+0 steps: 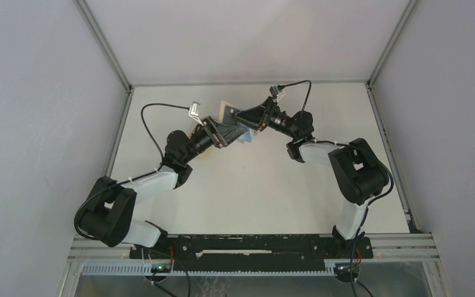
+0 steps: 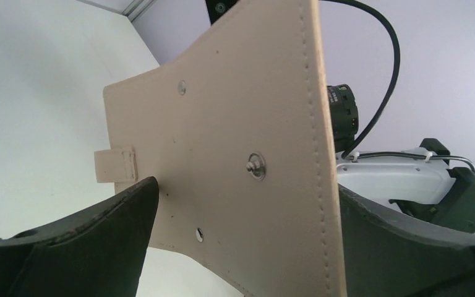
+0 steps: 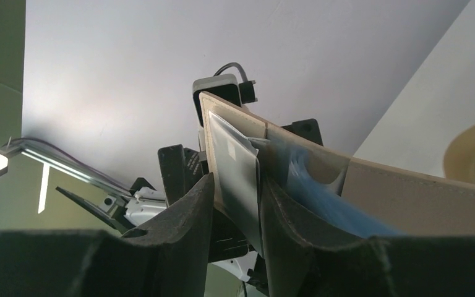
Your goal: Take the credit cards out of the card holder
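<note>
You've got the card holder [image 1: 227, 111] raised at 12 o'clock over the far side of the table [image 1: 253, 198], between both arms. The right gripper [image 3: 238, 198] is pinching its open leaf. The left gripper [image 2: 247, 192] is spread wide, jaws either side of the holder's back, gripping nothing. The credit cards [image 3: 328, 204] sit in the pocket at 3 o'clock from the right fingers, slanting 10-to-4. The left arm looks free to pull.

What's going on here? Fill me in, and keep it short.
A flat tan rectangular card holder is held up in the air over the far side of the white table. The right arm's fingers pinch its opened edge. The left arm's fingers stand wide open on either side of it, not gripping. The thin light blue cards are not yet out.
</note>
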`<action>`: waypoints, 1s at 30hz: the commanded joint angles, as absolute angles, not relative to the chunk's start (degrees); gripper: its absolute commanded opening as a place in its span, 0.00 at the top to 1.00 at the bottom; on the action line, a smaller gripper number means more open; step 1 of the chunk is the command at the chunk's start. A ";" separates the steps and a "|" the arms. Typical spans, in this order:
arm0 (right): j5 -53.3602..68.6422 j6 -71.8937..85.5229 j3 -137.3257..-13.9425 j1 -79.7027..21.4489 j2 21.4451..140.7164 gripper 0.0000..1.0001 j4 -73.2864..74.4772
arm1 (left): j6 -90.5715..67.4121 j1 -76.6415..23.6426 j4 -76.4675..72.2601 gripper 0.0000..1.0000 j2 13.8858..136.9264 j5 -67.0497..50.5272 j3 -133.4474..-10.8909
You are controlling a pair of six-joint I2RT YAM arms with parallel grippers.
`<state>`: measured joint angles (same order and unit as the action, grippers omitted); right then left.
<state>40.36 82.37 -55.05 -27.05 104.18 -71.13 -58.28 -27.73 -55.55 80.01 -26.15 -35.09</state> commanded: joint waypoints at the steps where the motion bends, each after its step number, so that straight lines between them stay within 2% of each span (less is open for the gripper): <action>1: 42.32 83.60 -57.65 -27.42 103.60 0.59 -77.52 | -60.93 -26.23 -60.27 0.00 80.28 -29.59 -38.12; 18: 42.28 84.35 -56.02 -25.23 103.42 0.60 -79.62 | -61.06 -23.96 -55.71 0.00 73.48 -34.15 -39.17; 28: 42.27 84.46 -55.12 -24.35 102.92 0.60 -79.97 | -57.43 -21.42 -44.57 0.00 66.76 -32.54 -39.45; 30: 42.32 84.46 -55.04 -24.37 102.93 0.60 -80.06 | -57.16 -21.13 -42.77 0.03 65.87 -31.99 -39.25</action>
